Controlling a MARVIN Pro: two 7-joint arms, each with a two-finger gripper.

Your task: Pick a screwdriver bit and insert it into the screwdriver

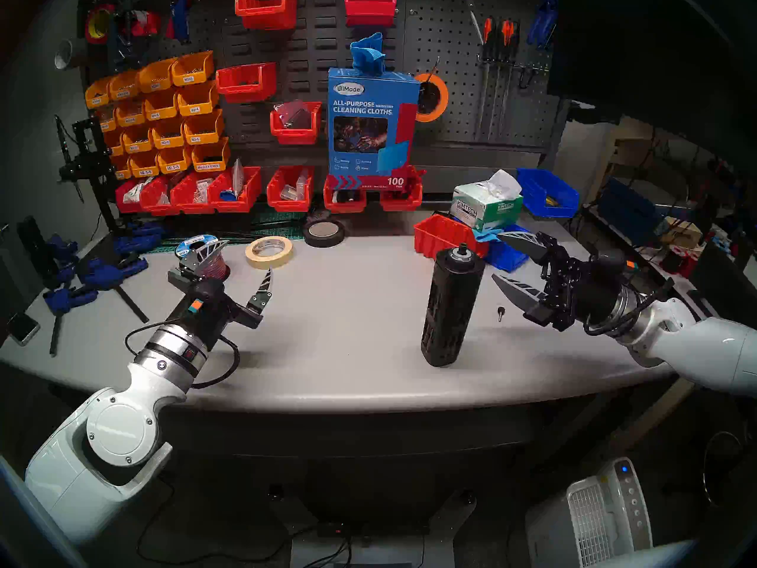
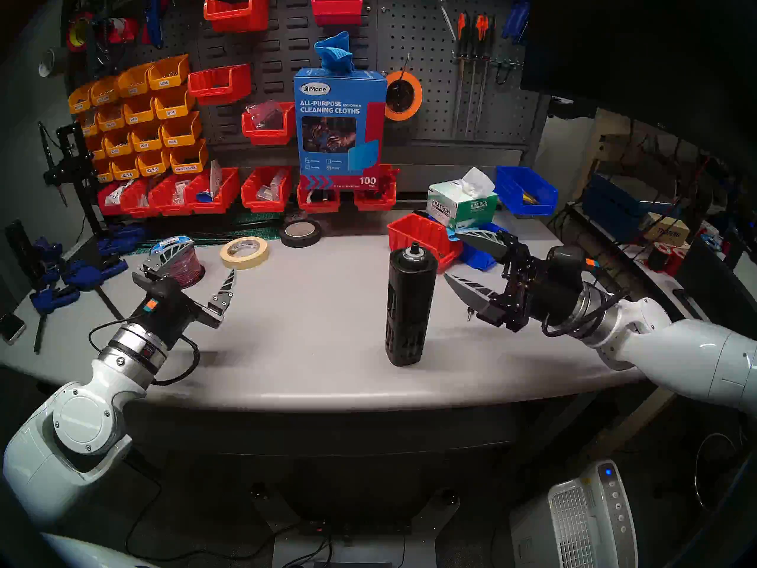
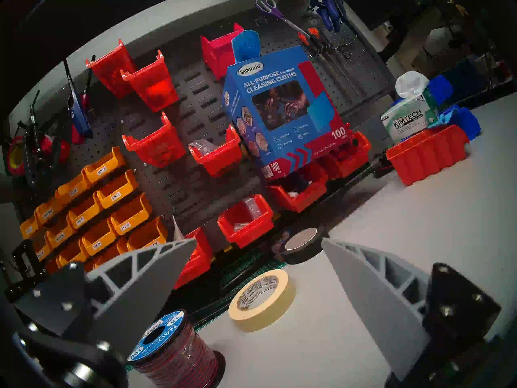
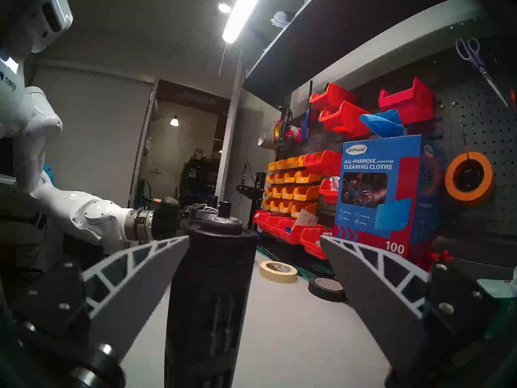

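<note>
The screwdriver (image 1: 452,305) is a tall black column with a silver ring on top, standing upright on the grey table (image 1: 348,309), right of centre. It also shows in the right head view (image 2: 407,305) and close up in the right wrist view (image 4: 209,281). My right gripper (image 1: 495,255) is open and empty, just right of the screwdriver's top, not touching it. My left gripper (image 1: 245,256) is open and empty at the table's left, over a wire spool (image 1: 213,264). The screwdriver bit, a small black-knobbed pin (image 1: 500,312), lies under the right gripper.
A masking tape roll (image 1: 269,251) and a black tape roll (image 1: 324,232) lie at the back centre. A red bin (image 1: 444,235), blue bins (image 1: 547,192) and a Kimtech tissue box (image 1: 487,204) stand behind the screwdriver. A pegboard with bins and a cleaning-cloths box (image 1: 370,124) closes the back.
</note>
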